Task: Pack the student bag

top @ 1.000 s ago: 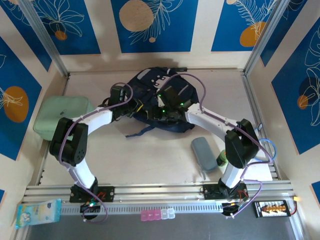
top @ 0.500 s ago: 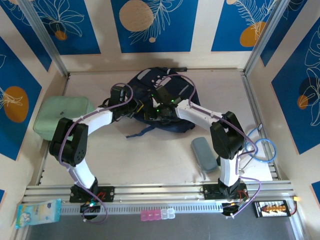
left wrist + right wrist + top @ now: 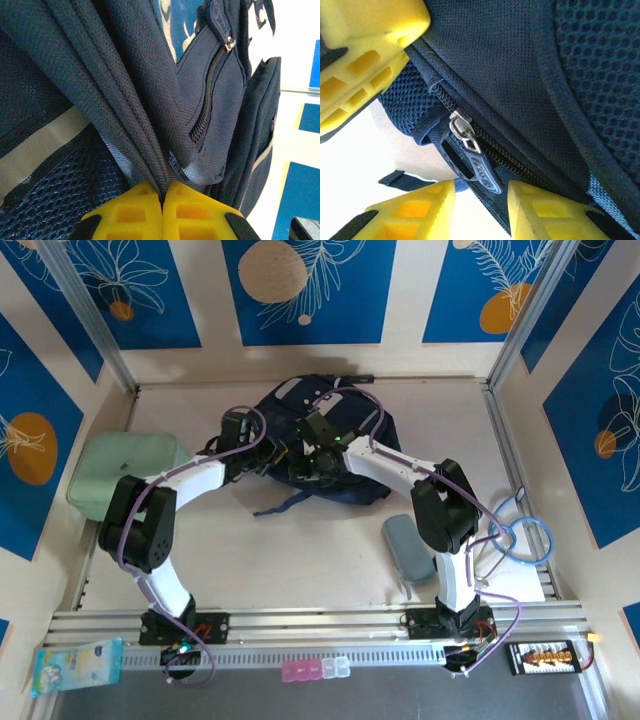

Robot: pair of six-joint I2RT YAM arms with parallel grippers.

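1. Against the frame one second back, the right arm (image 3: 440, 505) is swung inward, with its elbow drawn left and nearer the grey-blue pencil pouch (image 3: 402, 540). The right gripper (image 3: 480, 200) is lowered over the student bag (image 3: 355, 410). The left arm (image 3: 140, 525) is unchanged.
2. The student bag is laid flat at the centre-back of the table (image 3: 300, 550). It is dark navy, and a navy strap is trailed toward the near side. Both grippers are placed on its left-front part, close to each other.
3. The left gripper (image 3: 162, 192) is clamped on the bag. A fold of navy fabric is pinched between the yellow fingers, which are pressed together with no gap seen.
4. In the left wrist view, a zipped side pocket (image 3: 207, 95) is seen to the right of the pinched fold. Mesh and a pale trim stripe are seen to the left.
5. The right gripper is held open with its jaws spread. The zipper pull (image 3: 470, 150) is lain between them and is touched by neither finger as far as can be seen.
6. More yellow finger blocks are seen at the upper left of the right wrist view, just beside the zip line.
7. The mint-green case (image 3: 125, 475) is set at the left edge, well apart from the bag.
8. The pencil pouch is partly covered by the right arm.
9. A blue cable loop (image 3: 530, 535) is seen at the right edge.
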